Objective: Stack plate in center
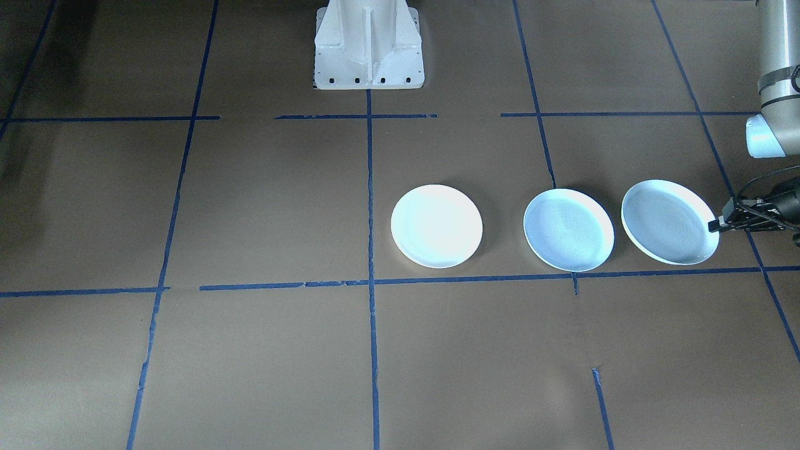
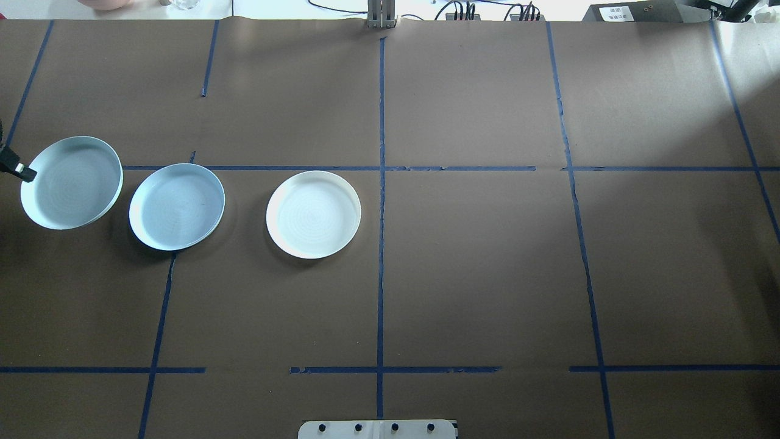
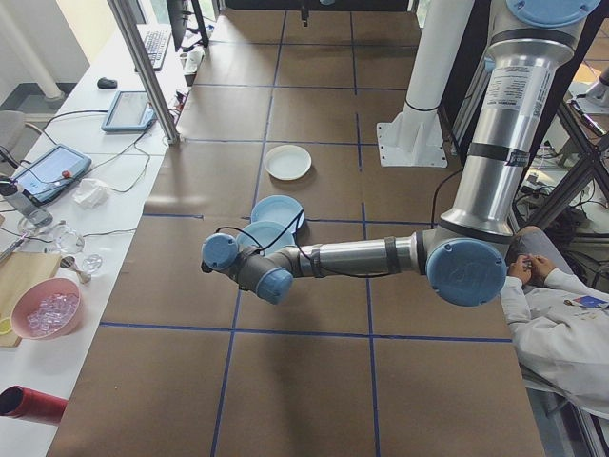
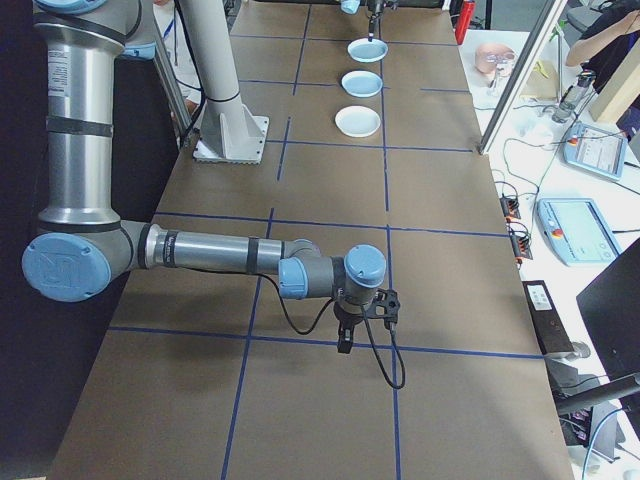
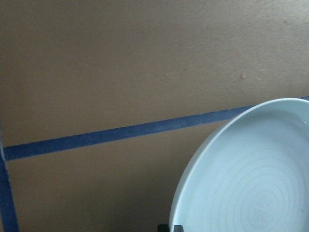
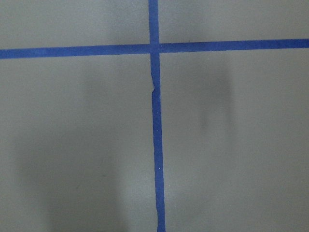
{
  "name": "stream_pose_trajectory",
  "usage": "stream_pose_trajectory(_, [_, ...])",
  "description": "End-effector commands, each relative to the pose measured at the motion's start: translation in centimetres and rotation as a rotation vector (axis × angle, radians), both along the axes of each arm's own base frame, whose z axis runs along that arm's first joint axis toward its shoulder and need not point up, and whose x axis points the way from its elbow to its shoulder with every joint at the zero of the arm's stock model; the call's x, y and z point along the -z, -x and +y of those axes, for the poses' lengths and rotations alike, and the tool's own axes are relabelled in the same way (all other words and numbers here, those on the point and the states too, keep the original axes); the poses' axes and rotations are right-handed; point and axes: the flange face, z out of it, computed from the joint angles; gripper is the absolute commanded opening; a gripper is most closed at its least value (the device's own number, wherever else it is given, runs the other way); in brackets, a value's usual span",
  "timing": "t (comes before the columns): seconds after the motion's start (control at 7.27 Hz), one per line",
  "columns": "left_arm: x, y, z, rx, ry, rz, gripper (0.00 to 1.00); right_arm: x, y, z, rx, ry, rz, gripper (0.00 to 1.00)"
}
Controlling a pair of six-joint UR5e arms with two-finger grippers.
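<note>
Three plates lie in a row on the brown table. The center [image 1: 568,229] [image 2: 177,206] is the middle one, pale bluish-grey with faint rings. At the left end of the row in the overhead view is a similar bluish plate [image 2: 72,182] [image 1: 669,222] [image 5: 251,183], and it looks tilted. My left gripper [image 2: 27,174] [image 1: 715,225] is shut on that plate's outer rim. A bright white plate [image 2: 314,214] [image 1: 436,225] lies nearest the table's middle line. My right gripper [image 4: 344,340] hangs over bare table far from the plates, and I cannot tell whether it is open or shut.
Blue tape lines [image 2: 381,244] divide the table into squares. The robot's white base [image 1: 369,47] stands at the table's robot-side edge. A person in a white coat [image 3: 561,295] sits beside the left arm. Tablets and a pink bowl [image 3: 43,309] sit on a side bench.
</note>
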Motion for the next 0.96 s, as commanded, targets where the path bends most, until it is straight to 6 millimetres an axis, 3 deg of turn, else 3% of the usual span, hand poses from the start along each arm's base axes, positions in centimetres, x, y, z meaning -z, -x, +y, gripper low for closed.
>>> stream_pose_trajectory(0.0, [2.3,-1.5,-1.0,-0.008,0.005,0.019,0.00,0.0,0.0,0.0,0.000,0.000,0.000,1.00])
stream_pose_trajectory(0.14, [3.6,-3.6,-1.4,-0.019,0.028,0.022,0.00,0.0,0.0,0.0,0.000,0.000,0.000,1.00])
stream_pose_trajectory(0.41, [6.9,-9.6,-0.2,-0.012,0.111,0.017,0.00,0.0,0.0,0.0,0.000,0.000,0.000,1.00])
stream_pose_trajectory(0.69, [7.7,-12.2,0.5,0.011,0.110,-0.025,0.00,0.0,0.0,0.0,0.000,0.000,0.000,1.00])
stream_pose_trajectory(0.83, [7.7,-12.5,0.5,0.015,0.107,-0.032,0.00,0.0,0.0,0.0,0.000,0.000,0.000,1.00])
